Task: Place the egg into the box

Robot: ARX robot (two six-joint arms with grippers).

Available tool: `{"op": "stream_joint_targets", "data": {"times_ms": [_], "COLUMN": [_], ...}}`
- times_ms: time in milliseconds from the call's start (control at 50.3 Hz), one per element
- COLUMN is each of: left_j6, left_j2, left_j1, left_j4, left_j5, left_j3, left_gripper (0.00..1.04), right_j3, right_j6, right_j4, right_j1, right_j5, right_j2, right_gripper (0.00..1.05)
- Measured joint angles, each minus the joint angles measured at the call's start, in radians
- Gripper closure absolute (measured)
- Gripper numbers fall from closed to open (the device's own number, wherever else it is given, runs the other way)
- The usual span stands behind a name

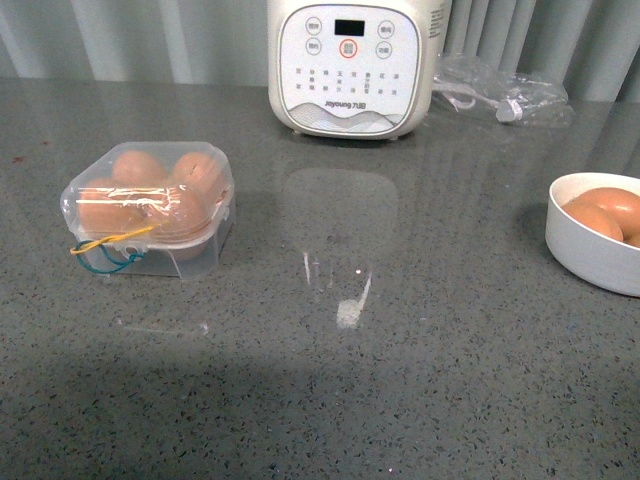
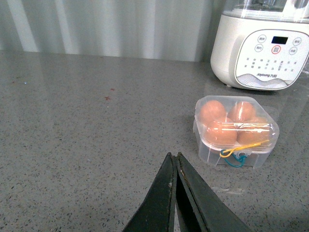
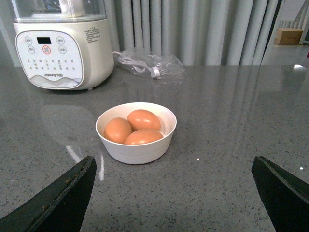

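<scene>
**Box full and lidded, both arms back from the work**

You had the box (image 1: 148, 210) sitting on the left of the grey table (image 1: 400, 380), its clear lid down over four brown eggs, one in each slot, with the yellow and blue loops hanging at its near face. By the look of it the egg (image 1: 178, 208) for this task was already among those four; they were too alike for you to say which one it was. The white bowl (image 3: 136, 140) stood well apart at the right edge with three more eggs in it, and the white appliance (image 1: 350, 65) sat at the far side, a clear bag (image 1: 505, 92) to its right.

Your left gripper (image 2: 175, 166) had its jaws pressed together with nothing between them, hanging just short of the box and not touching it. Your right gripper (image 3: 174, 181) was spread wide and empty, facing the bowl.

Judged from this, the placing step looked finished. What remained for you was probably only a check that the lid sat flush, perhaps with a loop drawn over it.
</scene>
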Motion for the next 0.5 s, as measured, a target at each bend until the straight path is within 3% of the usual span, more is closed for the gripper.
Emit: {"op": "stream_joint_targets", "data": {"times_ms": [378, 497], "left_j6": [0.000, 0.000], "left_j2": [-0.102, -0.238], "left_j1": [0.000, 0.000], "left_j4": [-0.103, -0.261], "left_j5": [0.000, 0.000], "left_j3": [0.000, 0.000], "left_gripper": [1.01, 1.01], "right_j3": [0.000, 0.000], "right_j6": [0.000, 0.000], "right_j4": [0.000, 0.000], "right_j1": [0.000, 0.000], "right_j5": [0.000, 0.001], "right_j2": [0.000, 0.000], "right_gripper": [0.07, 0.07]}}
